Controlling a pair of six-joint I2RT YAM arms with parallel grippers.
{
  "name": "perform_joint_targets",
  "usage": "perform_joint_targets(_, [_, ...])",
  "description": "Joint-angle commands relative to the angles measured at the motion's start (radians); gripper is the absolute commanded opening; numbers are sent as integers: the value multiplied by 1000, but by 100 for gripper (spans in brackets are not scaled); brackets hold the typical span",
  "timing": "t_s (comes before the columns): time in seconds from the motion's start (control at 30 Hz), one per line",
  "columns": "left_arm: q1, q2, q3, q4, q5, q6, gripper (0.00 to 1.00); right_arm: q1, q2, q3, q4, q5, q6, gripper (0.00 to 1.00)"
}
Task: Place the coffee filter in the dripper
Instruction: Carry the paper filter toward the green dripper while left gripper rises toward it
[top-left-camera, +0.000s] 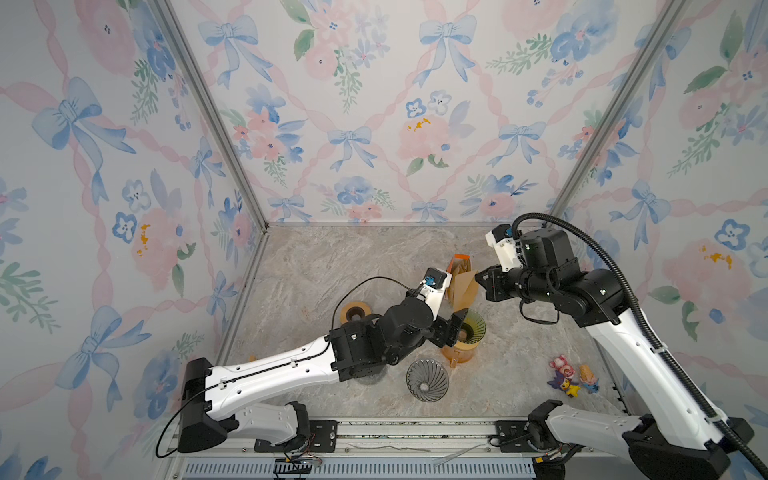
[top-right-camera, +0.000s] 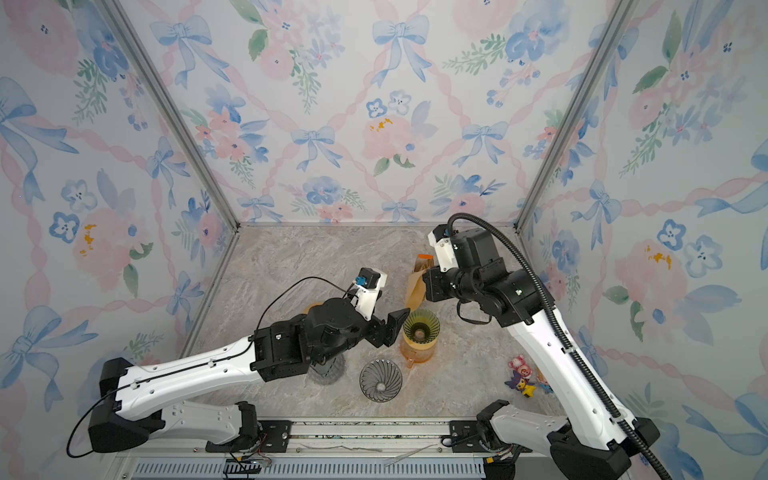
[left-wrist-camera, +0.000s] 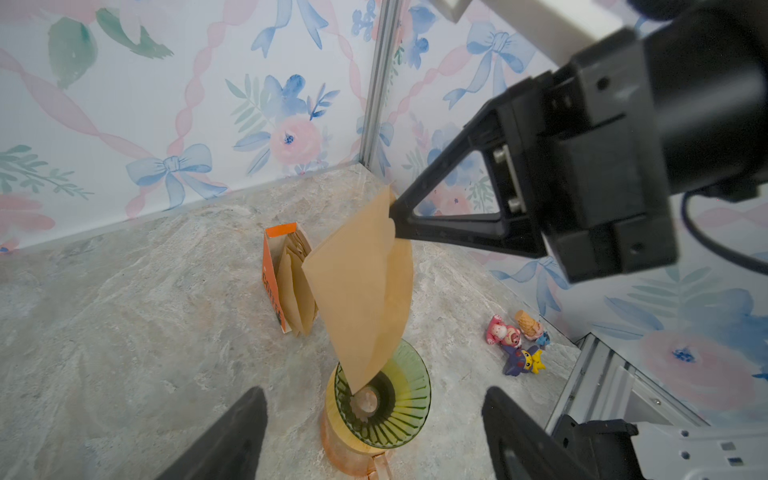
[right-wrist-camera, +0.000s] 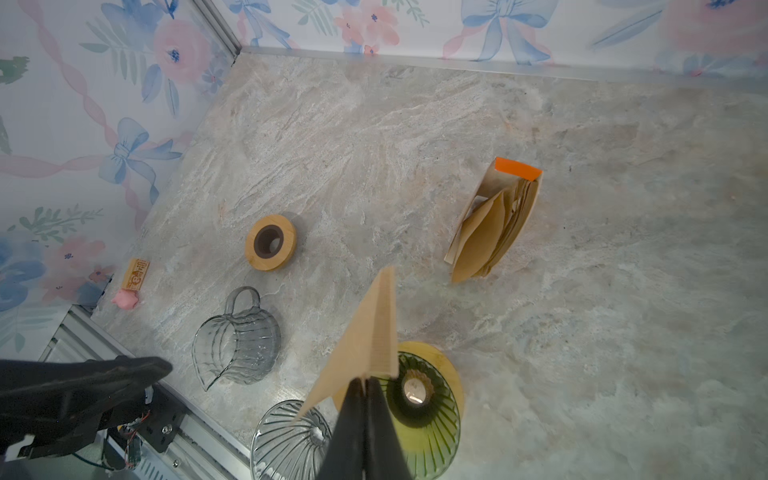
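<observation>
Right hand (left-wrist-camera: 393, 218) pinching the brown paper coffee filter (left-wrist-camera: 361, 291) by its upper edge, tip over the green glass dripper (left-wrist-camera: 419, 395), centre of the counter (top-left-camera: 332, 270). Left hand (top-right-camera: 399, 326) spread, empty, just beside. Probably light, floppy, crease-prone; best gripped at the rim.

Matt paper filter (left-wrist-camera: 361, 291) — glossy dripper (left-wrist-camera: 405, 405)

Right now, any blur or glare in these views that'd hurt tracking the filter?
Left wrist view: coffee filter sharp, left hand defocused up close. Right wrist view: right hand blurred near the lens, tabletop slightly washed. Both top views: even light, faint shadows, wide-angle splay of the walls; no glare.
</observation>
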Motion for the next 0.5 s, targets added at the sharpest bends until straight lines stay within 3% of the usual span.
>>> perform_joint_targets(0.0, [-13,27,30,-51,-99,19,83,37,-20,-14,-52,46,47,6])
perform_joint_targets(0.27, [-16,88,65,-52,-56,26,81,88,-35,-30,-63,66,78,7])
perform_joint_targets(0.47, [15,128,87,-63,-41,-9,69,115,-48,-55,-59,70,95,8])
